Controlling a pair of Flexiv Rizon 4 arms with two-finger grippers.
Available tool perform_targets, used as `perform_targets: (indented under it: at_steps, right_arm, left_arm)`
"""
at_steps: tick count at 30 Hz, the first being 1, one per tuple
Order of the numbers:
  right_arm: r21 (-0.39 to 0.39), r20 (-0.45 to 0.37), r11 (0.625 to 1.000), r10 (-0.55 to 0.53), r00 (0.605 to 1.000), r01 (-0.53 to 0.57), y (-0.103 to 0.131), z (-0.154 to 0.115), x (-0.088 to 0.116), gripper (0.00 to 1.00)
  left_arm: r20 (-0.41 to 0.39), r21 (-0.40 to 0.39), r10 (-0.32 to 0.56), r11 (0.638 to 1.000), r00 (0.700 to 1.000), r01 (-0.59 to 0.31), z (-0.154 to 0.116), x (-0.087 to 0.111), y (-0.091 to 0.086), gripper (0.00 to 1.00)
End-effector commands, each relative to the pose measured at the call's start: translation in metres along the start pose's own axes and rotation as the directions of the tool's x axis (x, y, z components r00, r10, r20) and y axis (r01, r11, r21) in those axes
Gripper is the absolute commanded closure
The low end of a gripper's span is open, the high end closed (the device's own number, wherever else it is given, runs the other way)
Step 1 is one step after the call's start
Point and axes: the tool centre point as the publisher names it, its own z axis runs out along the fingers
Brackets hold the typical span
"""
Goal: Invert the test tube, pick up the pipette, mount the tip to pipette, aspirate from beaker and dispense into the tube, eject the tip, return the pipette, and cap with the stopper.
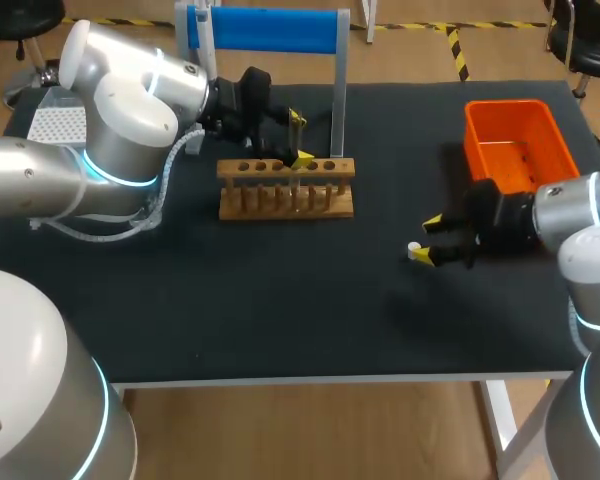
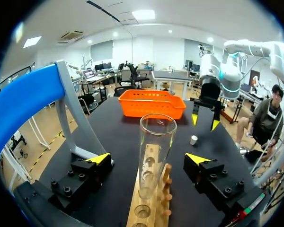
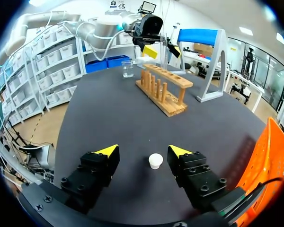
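The left gripper (image 2: 149, 159) is held released, its 2 yellow-tipped fingers (image 2: 100, 158) spread on either side of the test tube (image 2: 155, 151) without touching it. The tube is stood upright, mouth up, in the wooden rack (image 1: 285, 210), just in front of the blue stand (image 1: 265, 30). The right gripper (image 3: 144, 151) is likewise released, low over the table (image 1: 280, 300), with the white stopper (image 3: 155, 161) lying untouched between its fingers and the orange bin (image 1: 515, 140) just beside it.
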Motion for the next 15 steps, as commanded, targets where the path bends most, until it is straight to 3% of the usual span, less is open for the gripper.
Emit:
perform_targets:
  at_steps: [1, 15]
  right_arm:
    - [0.009, 0.005, 1.0, 0.002, 1.0, -0.002, -0.0021, 0.0048, -0.0004, 0.36]
    - [0.022, 0.011, 1.0, 0.014, 1.0, -0.015, -0.0094, 0.0141, -0.0063, 0.46]
  left_arm:
    - [-0.002, 0.0, 0.0, 1.0, 1.0, 0.0, -0.0003, -0.0002, 0.0001, 0.0]
    - [-0.002, 0.0, 0.0, 1.0, 1.0, 0.0, -0.0003, -0.0002, 0.0001, 0.0]
